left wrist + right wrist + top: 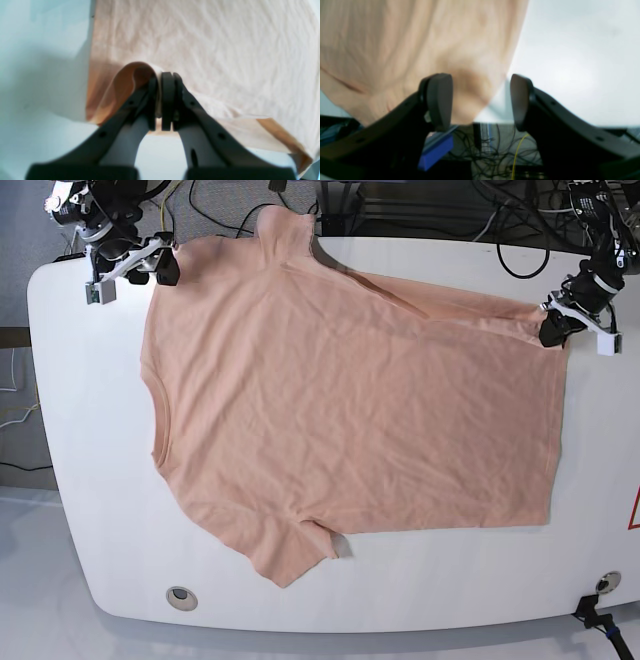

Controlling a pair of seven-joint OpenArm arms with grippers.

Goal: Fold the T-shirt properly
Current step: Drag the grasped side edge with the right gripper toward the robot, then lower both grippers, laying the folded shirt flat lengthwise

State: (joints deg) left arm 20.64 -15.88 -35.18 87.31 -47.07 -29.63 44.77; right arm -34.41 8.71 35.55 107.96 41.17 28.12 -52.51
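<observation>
One wrinkled peach T-shirt (350,400), left gripper (163,100) jaws pinching its hem, right gripper (480,100) jaws apart.

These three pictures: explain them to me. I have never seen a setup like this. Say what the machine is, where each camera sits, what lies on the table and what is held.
This is a robot with two arms, each ending in a two-fingered end effector. The base view looks down on a white table from above. A peach T-shirt lies spread flat on it, with one sleeve hanging past the far edge.

The other two pictures come from cameras mounted on the wrists, looking along the fingers.

The left end effector, on the right side of the base view, is shut on the T-shirt's hem corner; a fold of cloth is pinched between its pads.

The right end effector, at the far left corner in the base view, is open and holds nothing. It sits at the shirt's edge near a sleeve.
</observation>
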